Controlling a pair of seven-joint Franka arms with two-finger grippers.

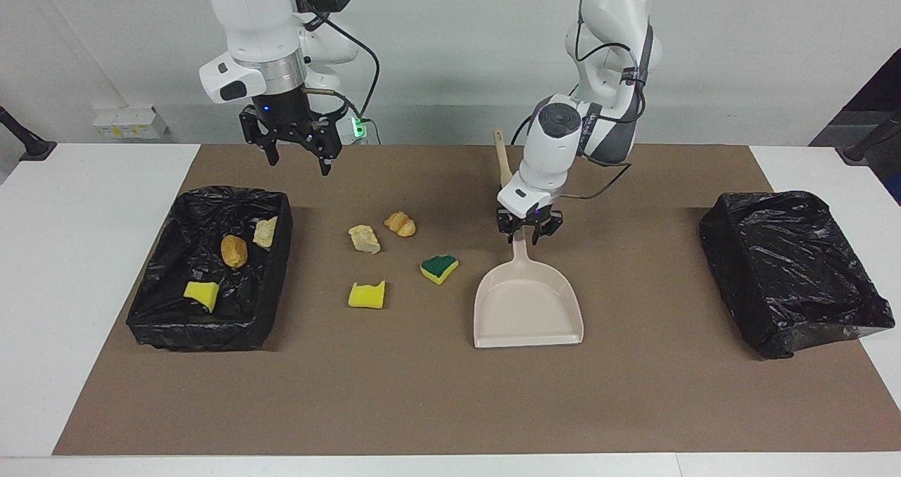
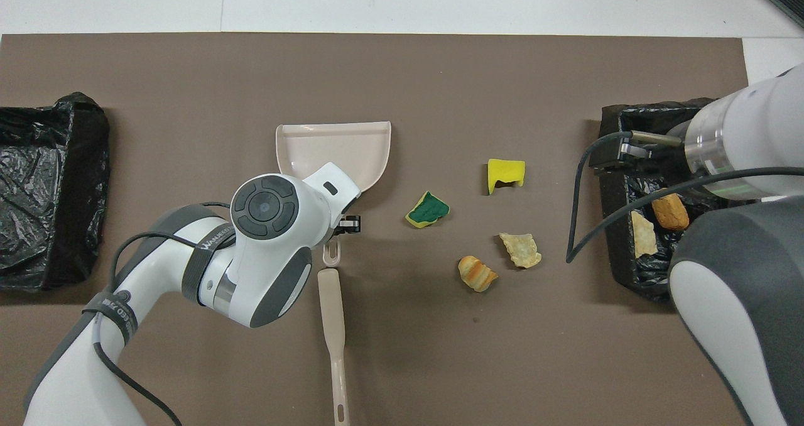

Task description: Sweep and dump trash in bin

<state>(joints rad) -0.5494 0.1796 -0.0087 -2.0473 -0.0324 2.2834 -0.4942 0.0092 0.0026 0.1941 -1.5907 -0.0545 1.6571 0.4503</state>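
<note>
Left tool (image 1: 526, 234) pinches the beige plastic dustpan (image 1: 528, 312) by its handle, mid-bench. Right tool (image 1: 295, 155) hangs spread above the bench's robot-side edge. Four trash scraps (image 1: 367, 295) lie beside the dustpan; three lie in the black-lined bin (image 1: 163, 308).

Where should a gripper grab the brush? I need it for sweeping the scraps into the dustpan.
Grip the brush on its long flat handle, coming straight down from above: it lies flat on the mat, with bare mat along both long sides for the fingers.

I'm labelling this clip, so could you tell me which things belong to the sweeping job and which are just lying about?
Job: four scraps on the mat, three in the bin, dustpan, brush, left gripper on its handle.
Lying about: second lined bin, white box.
</note>
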